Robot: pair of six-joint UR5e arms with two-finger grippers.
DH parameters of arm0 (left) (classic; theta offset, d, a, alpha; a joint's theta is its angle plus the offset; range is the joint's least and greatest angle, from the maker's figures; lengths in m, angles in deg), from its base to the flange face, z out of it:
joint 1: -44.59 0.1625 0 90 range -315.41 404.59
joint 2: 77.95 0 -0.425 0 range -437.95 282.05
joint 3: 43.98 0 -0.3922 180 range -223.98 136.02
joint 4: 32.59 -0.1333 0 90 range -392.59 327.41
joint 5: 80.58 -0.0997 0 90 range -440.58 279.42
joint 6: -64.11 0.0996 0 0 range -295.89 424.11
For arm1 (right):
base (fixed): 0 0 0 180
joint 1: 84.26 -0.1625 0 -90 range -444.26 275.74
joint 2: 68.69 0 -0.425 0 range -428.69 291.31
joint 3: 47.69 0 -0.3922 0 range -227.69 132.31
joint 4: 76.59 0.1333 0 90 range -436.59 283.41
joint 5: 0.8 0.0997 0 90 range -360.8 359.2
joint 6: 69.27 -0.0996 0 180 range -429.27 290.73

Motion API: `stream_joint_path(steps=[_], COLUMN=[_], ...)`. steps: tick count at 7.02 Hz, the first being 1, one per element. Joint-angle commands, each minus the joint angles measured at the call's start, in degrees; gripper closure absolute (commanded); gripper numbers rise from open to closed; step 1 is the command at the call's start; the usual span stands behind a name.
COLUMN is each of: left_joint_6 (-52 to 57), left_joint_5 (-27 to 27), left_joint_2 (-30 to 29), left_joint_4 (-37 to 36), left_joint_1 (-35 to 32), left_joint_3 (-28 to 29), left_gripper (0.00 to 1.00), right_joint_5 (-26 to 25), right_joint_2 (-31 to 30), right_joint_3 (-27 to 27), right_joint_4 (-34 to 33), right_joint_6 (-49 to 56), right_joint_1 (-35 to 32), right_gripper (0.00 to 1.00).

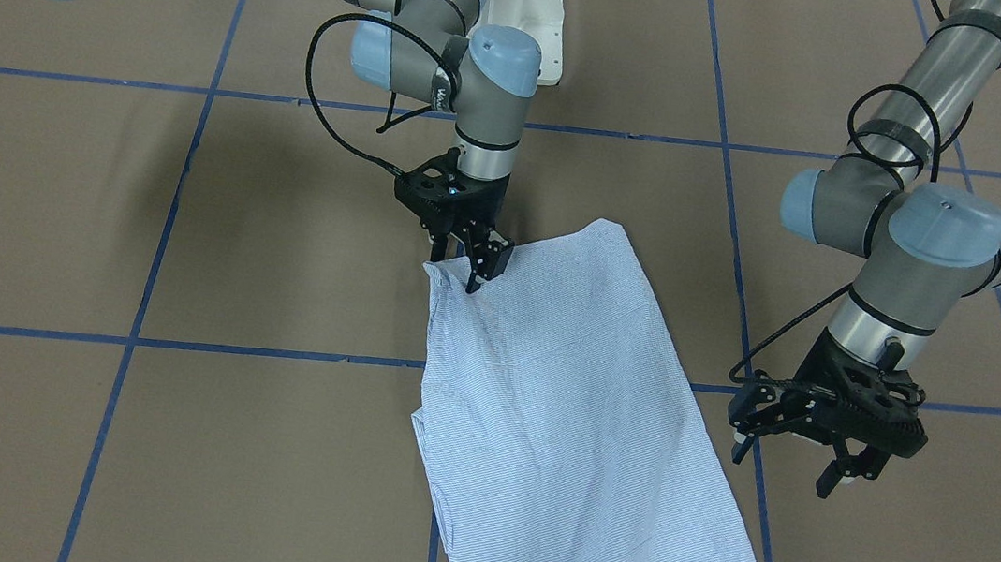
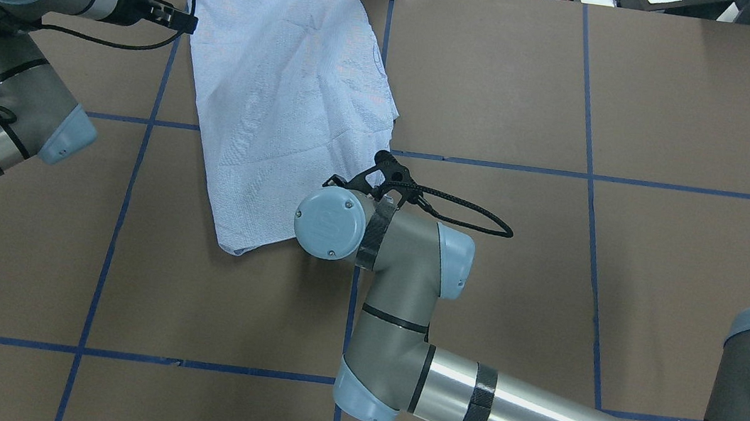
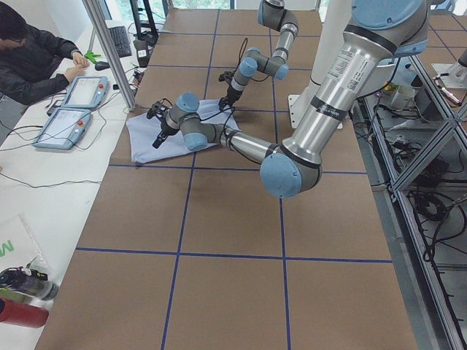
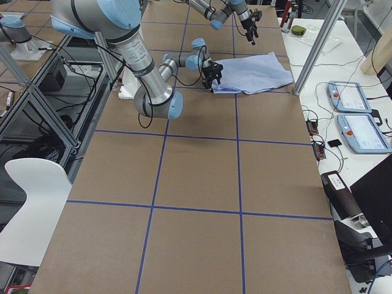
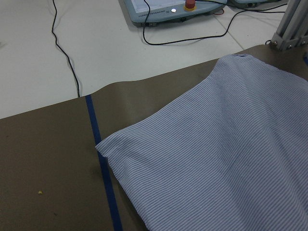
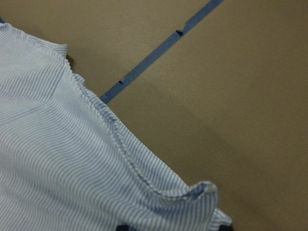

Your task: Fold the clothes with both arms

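Right gripper (image 1: 469, 268) is pinching shut on the robot-side corner of the folded shirt (image 1: 581, 403), which is lying flat toward the far edge of the table (image 1: 185, 236); left gripper (image 1: 796, 461) is hovering beside it, fingers spread and empty; it is probably needing to catch every layer before both lift evenly; the far edge is leaving little room, with bare table opening robot-side.

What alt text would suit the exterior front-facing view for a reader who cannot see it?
A light blue striped shirt lies on a brown table marked with blue tape lines. The right gripper pinches one corner of it, while the left gripper hangs open beside the shirt, clear of it.
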Motion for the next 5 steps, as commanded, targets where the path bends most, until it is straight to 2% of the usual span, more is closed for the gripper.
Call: stream_joint_path(steps=[1,2,3,4,5], left_joint_6=[0.0,0.0,0.0,0.0,0.0], left_joint_5=[0.0,0.0,0.0,0.0,0.0], left_joint_2=[0.0,0.0,0.0,0.0,0.0], left_joint_4=[0.0,0.0,0.0,0.0,0.0], left_joint_1=[-0.1,-0.1,0.0,-0.1,0.0], left_joint_3=[0.0,0.0,0.0,0.0,0.0], left_gripper=[0.00,0.00,0.00,0.00,0.00], right_joint_5=[-0.8,-0.8,-0.8,-0.9,-0.9], right_joint_2=[0.2,0.3,0.3,0.4,0.3], right_joint_3=[-0.4,-0.4,-0.4,-0.4,-0.4], right_joint_4=[0.2,0.3,0.4,0.4,0.4], right_joint_6=[0.0,0.0,-0.2,-0.2,-1.0], right_joint_1=[0.0,0.0,-0.1,-0.1,-0.1], right_gripper=[0.44,0.61,0.83,0.88,0.97])
